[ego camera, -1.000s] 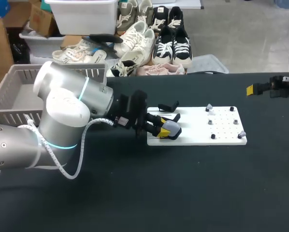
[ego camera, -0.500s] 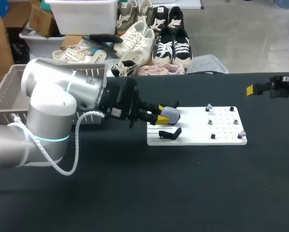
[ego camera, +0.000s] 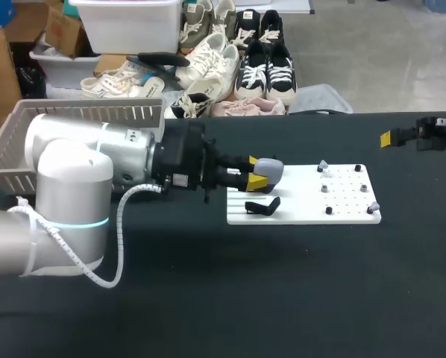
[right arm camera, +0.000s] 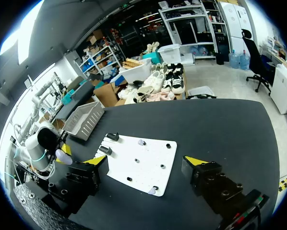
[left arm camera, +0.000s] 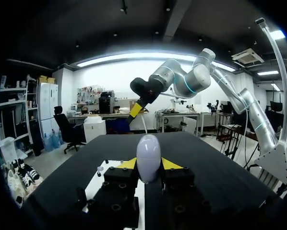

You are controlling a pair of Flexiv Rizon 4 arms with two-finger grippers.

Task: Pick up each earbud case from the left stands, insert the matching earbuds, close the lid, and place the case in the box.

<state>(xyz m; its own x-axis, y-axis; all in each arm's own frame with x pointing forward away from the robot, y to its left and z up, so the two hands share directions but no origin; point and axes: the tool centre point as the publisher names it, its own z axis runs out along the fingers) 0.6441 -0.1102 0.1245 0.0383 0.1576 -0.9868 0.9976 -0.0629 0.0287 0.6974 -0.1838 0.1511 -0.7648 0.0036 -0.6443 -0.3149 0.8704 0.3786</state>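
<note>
Head view: left of centre, the left gripper (ego camera: 256, 173) pinches a grey case (ego camera: 269, 169) at the upper left corner of the white board (ego camera: 342, 201). A black stand (ego camera: 262, 206) sits bare just below it, and small earbuds (ego camera: 322, 165) lie further right on the board. A basket (ego camera: 29, 142) stands at the left edge. The right gripper (ego camera: 391, 138) is at the far right, and its spread cannot be told here. Left wrist view: both yellow tips show, pressed against the case (left arm camera: 148, 155) from two sides. Right wrist view: the right gripper (right arm camera: 144, 163) stands wide apart, holding nothing, and both stands (right arm camera: 112, 137) show ahead of it on the board (right arm camera: 138, 165). A second ago the case was lower in the head view, at the stand that is now bare.
</note>
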